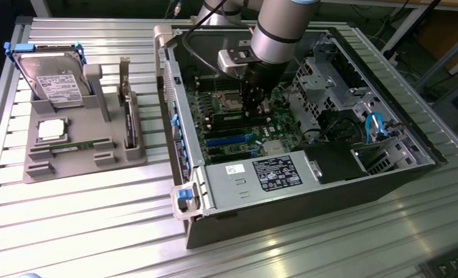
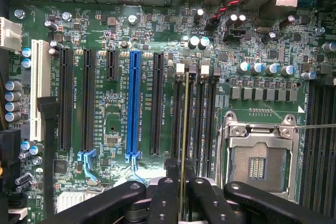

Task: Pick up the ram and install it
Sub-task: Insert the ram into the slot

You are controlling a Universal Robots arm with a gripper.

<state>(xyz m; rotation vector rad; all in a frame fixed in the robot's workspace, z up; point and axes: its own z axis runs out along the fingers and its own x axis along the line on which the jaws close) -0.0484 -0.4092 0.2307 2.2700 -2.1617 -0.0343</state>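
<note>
Your claw [image 2: 184, 182] is clamped on the ram [image 2: 185, 119], held edge-on between its fingers, just over the slots [image 2: 206, 119] beside the socket [image 2: 260, 163]. You're at the install step (my judgement); seating calls for the edge lined square with one slot.

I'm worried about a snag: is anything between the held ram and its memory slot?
Nothing visible does: the gripper holds the ram edge-on directly along a bare memory slot, near the CPU socket.
</note>
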